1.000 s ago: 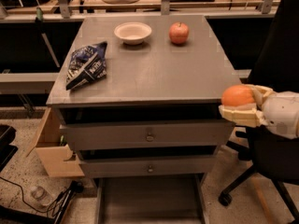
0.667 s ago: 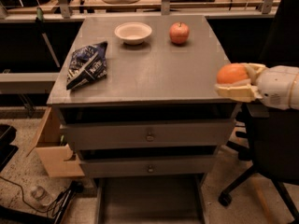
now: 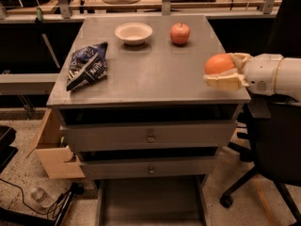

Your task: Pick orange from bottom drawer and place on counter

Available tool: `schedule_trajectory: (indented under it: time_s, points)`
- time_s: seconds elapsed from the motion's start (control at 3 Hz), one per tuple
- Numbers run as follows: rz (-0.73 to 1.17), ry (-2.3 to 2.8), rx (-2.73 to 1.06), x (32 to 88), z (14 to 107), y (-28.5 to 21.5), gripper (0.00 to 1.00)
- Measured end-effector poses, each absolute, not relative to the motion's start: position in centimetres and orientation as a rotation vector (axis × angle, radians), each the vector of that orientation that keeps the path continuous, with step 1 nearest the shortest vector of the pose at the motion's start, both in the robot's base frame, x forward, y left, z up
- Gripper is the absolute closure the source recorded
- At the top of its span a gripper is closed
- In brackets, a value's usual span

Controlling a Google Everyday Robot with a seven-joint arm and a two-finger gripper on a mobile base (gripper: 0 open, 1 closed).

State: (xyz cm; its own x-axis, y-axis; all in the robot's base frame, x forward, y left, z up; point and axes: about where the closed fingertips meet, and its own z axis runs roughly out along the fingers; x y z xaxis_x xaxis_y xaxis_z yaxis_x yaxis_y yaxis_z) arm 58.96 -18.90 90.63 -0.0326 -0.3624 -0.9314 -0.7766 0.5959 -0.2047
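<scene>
Gripper point(image 3: 220, 70) out at the right-hand edge of the desk point(image 3: 155, 72), clenched on the orange point(image 3: 217, 63): one cream finger under the fruit, the other behind and over it. White arm point(image 3: 275, 74) in from the right of frame, forearm stretched out roughly level, wrist in line with it, fingers pointing left across the grey top. Orange low over the front right corner of the desk; held clear of the surface, not touching it.

Over on the desk itself: pale bowl point(image 3: 133, 33) at the back, upright, and near it on the right a red apple point(image 3: 180, 33), apart from the bowl. Well to the left, near the left edge, a dark blue snack bag point(image 3: 87, 66), lying crumpled. White lettering across the bag, too blurred to read.

Down the cabinet front: two knobbed drawers, upper drawer point(image 3: 150, 136) and middle drawer point(image 3: 150, 169), a dark gap above each. Below them the bottom drawer point(image 3: 150, 204), pulled out toward the camera, flat grey floor showing.

Off to the right, behind and under the arm, a black office chair point(image 3: 277, 145). Off to the left, on the speckled floor, an open cardboard box point(image 3: 54, 152) right beside the cabinet, and black cables point(image 3: 28, 192) trailing in front of it.
</scene>
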Motion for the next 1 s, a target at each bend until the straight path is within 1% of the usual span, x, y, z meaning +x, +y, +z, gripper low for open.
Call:
schedule_trajectory:
  time_s: [0.33,0.67,1.0]
  points:
    - [0.463,1.624,-1.003,60.5,90.8,-17.3,1.0]
    - [0.545,1.623,-1.075,65.0,90.1,-14.1,1.0]
    - [0.603,1.633,-1.119,67.6,89.0,-12.1,1.0]
